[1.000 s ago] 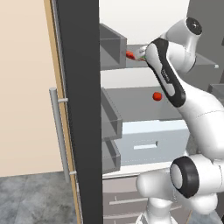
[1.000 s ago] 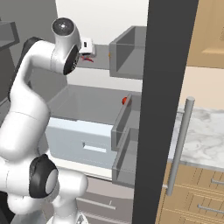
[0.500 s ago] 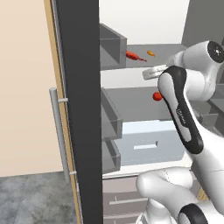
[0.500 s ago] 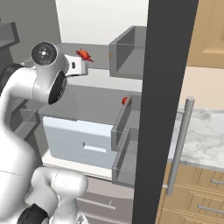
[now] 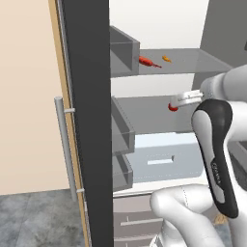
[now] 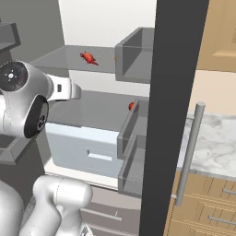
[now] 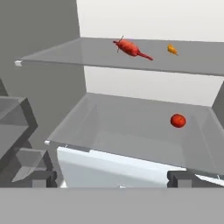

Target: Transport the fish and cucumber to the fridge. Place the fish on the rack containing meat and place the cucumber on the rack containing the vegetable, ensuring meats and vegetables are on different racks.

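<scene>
Pulling back from the upper shelf [image 7: 52, 56], the arm has drawn out toward the camera since a second ago, and the fish [image 7: 129, 47] is now lying on that shelf rather than at the fingers. In the hand view the fish is sitting at the upper middle of the frame, with the meat [image 7: 172, 50] near it to the right on the same glass. The vegetable [image 7: 177, 120] is resting on the lower shelf [image 7: 109, 127], at the right of centre. The gripper [image 7: 111, 178] is standing wide open and holding nothing, its two dark tips showing at the bottom edge. In the left base view the fish [image 5: 146, 61] and meat [image 5: 166, 59] are lying at the upper middle inside the fridge [image 5: 89, 120], and the vegetable [image 5: 172, 107] is peeking out beside the white hand.
</scene>
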### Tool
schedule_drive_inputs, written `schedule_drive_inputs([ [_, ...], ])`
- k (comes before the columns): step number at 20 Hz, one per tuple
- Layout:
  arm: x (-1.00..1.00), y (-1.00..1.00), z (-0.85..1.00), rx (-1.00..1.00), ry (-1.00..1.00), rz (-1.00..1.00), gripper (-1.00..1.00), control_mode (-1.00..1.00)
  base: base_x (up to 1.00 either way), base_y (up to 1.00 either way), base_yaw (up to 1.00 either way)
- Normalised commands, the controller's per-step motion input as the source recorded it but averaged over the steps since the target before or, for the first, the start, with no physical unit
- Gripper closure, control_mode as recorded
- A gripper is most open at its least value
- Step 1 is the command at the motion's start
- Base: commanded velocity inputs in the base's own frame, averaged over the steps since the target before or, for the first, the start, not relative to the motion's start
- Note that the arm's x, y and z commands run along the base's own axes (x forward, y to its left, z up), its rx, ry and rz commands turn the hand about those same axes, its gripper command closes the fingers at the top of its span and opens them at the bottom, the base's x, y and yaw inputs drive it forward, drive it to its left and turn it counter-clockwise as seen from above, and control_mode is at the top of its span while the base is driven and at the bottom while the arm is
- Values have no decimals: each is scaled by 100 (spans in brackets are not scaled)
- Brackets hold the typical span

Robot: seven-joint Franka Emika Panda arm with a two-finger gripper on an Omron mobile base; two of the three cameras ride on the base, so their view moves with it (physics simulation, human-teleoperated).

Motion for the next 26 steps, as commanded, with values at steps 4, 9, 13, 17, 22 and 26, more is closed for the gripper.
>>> schedule_drive_inputs([
  [4,-67,-13,26,0,38,-4,-100,-100,0,0,0],
  [9,-69,-23,3,0,15,0,-100,-100,0,0,0],
  [13,-43,-1,-16,-7,1,0,-100,-100,0,0,0],
  [17,-35,0,-28,-7,1,0,-100,-100,0,0,0],
  [22,-44,0,-9,-3,1,0,-100,100,-20,0,0],
  [26,0,0,0,0,0,0,-100,100,-100,0,-4],
])
